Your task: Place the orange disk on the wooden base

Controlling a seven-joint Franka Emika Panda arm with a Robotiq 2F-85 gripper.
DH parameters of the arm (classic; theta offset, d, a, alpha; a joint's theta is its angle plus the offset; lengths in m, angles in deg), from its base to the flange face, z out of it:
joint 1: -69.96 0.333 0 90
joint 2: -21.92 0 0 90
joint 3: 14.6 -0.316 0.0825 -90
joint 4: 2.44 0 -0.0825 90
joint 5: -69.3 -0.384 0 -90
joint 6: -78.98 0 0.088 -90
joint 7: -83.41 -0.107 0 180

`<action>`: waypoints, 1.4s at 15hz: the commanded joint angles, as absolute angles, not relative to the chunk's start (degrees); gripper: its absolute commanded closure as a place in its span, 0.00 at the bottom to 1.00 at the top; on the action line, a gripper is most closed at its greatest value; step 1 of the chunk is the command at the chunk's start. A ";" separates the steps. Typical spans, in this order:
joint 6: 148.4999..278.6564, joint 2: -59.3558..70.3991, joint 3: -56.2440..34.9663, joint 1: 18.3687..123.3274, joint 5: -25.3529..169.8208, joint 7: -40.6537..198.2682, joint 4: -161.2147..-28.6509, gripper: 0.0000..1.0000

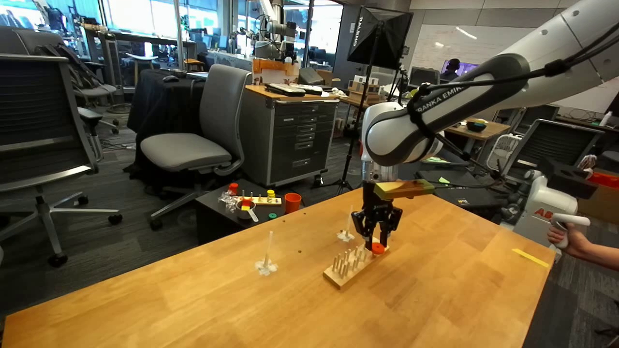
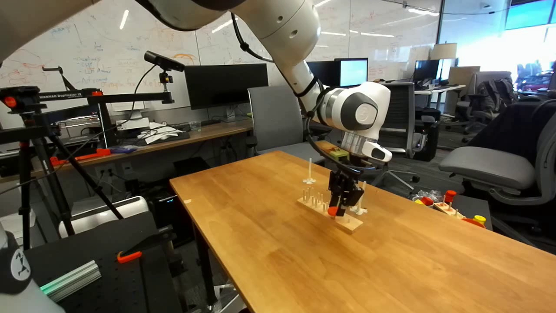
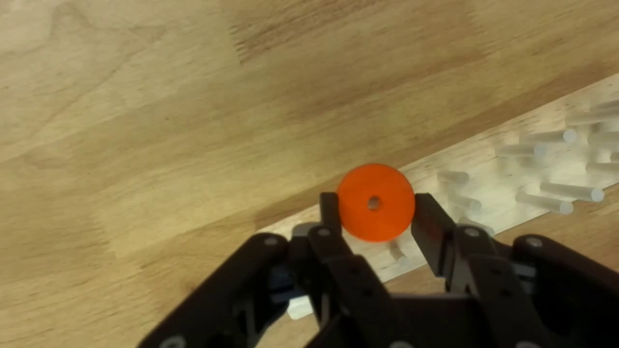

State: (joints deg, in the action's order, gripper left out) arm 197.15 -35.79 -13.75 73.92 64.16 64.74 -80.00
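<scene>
claw grips orange disk at left and right edges, over wooden base, left of taller pegs in wrist view, presumably keeping its hole free for threading

Robotics lab, robot arm, scribbled whiteboard, monitor, office chair

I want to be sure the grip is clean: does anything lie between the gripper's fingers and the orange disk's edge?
Nothing shows there: in the wrist view, the fingers meet the orange disk on opposite sides, with no visible gap.
</scene>
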 commanded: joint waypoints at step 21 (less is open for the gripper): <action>193.32 -38.54 -14.03 73.84 63.41 65.14 -74.31 0.82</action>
State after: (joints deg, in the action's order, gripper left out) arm 195.26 -37.20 -13.75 74.06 64.16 64.75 -77.02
